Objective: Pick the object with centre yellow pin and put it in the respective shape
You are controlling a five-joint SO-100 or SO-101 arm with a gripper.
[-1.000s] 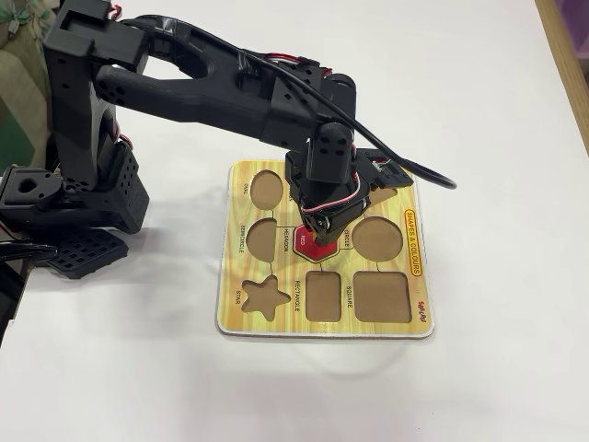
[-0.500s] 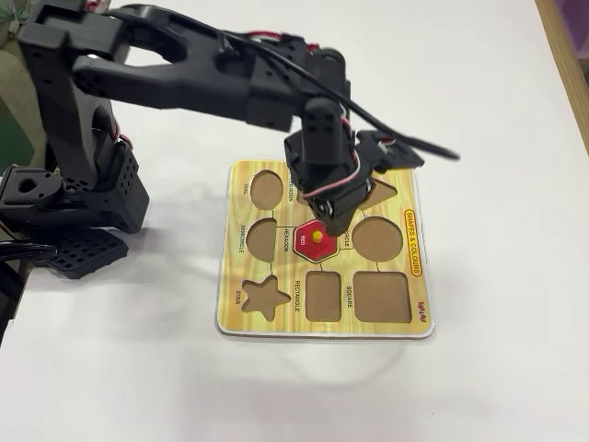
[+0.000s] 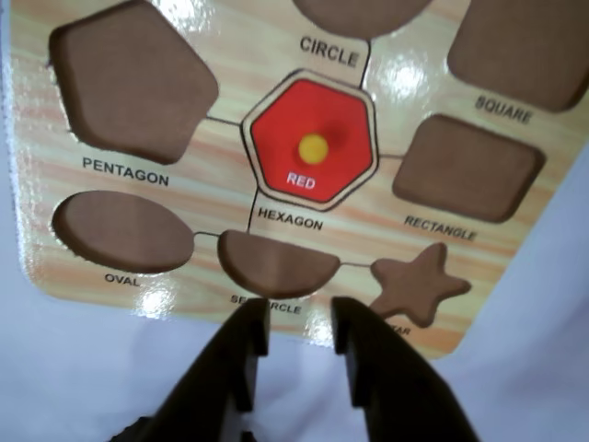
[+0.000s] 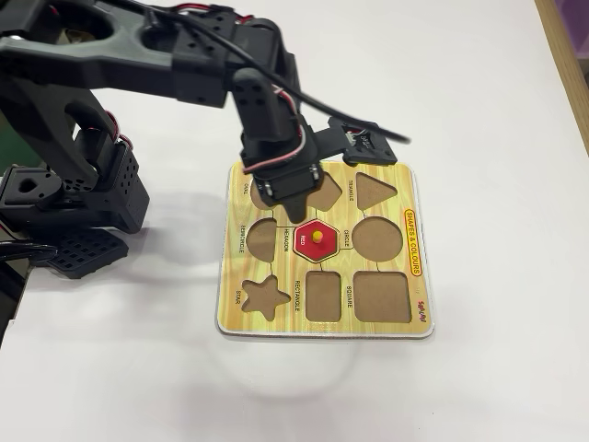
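Since a second ago the gripper (image 4: pixel 293 219) has lifted off the yellow knob and drawn back toward the arm's base, leaving the red hexagon piece (image 3: pixel 309 143) behind. That piece now sits flush in the hexagon recess at the middle of the puzzle board (image 4: pixel 419 318), its label reading RED and the word HEXAGON printed just beneath it.

In the wrist view the two dark fingers (image 3: pixel 247 343) stand apart with a clear gap between them and hold nothing. The piece lies straight ahead of the fingertips, beyond the semicircle cutout (image 3: pixel 279 262), and slightly to the right of the gap's centre line. A hexagon has no real long axis (the knob is the only handle), so any further move would turn on lining the gap up with that knob. With the piece seated, I judge the placing done and only a retreat left.

All other recesses in view are empty: pentagon (image 3: pixel 129 81), oval (image 3: pixel 120 230), star (image 3: pixel 419 284), rectangle (image 3: pixel 465 166).

The board rests on a plain white table (image 4: pixel 479 92), with open room around it on every side; the arm's base (image 4: pixel 74 193) stands just beside the board's left edge in the fixed view.
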